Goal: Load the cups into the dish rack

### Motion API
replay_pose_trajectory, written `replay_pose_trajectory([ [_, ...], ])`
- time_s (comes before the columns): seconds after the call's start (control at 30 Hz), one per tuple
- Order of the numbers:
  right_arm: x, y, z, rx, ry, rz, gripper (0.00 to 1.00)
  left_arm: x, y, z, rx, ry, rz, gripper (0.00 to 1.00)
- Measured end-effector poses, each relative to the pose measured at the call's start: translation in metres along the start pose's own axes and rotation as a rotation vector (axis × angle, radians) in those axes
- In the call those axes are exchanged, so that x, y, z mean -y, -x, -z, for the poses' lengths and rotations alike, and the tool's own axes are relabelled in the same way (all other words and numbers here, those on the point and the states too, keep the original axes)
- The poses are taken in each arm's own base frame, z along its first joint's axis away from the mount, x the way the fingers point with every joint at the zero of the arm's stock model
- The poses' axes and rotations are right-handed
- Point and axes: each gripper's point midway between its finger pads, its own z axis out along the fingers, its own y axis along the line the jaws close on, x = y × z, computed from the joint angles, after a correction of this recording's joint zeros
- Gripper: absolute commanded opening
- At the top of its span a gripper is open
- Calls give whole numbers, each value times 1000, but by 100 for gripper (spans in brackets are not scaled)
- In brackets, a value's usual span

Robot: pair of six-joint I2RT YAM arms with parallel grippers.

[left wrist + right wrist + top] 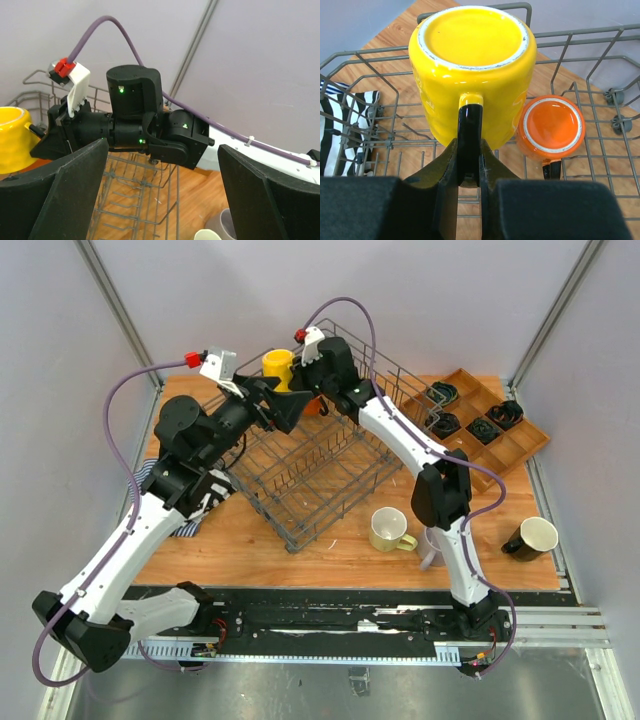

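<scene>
My right gripper [469, 150] is shut on the black handle of the yellow cup [472, 65], which hangs bottom-up over the far corner of the dish rack [600, 35]. Beside it an orange cup [551, 127] sits bottom-up inside the rack. From above, the yellow cup [277, 367] is at the rack's [310, 480] back edge. My left gripper [288, 408] hovers open and empty over the rack, next to the right wrist. On the table stand a cream cup [388, 528], a lavender-grey cup [432, 548] partly behind the right arm, and a black cup [530, 537].
A brown wooden compartment tray [520, 445] with black coils lies at the back right. A striped cloth [190, 515] lies left of the rack under my left arm. The right arm reaches diagonally over the rack's right side.
</scene>
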Motion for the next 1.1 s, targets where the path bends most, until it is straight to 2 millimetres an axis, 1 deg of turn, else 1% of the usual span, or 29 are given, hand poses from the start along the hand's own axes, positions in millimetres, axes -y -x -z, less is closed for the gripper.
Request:
replay_pose_trajectory([
  [0.2,5,-12,-12,-3,-13,44,1,-5,10,7,25,31,-5,96],
  [0.37,8,-30,-23,-28,-11,54,1,-10,12,9,29,52,-7,96],
  [0.47,9,-41,-28,-49,-10,50,1,-14,9,10,25,67,-7,96],
  [0.7,10,-64,-31,-87,-7,44,1,-24,-2,12,0,100,-6,96],
  [0.97,10,-70,-34,-89,-4,43,1,-29,-5,18,-6,120,-7,96],
  [1.1,11,-82,-36,-104,-3,41,1,-29,-5,21,-4,123,-7,96],
])
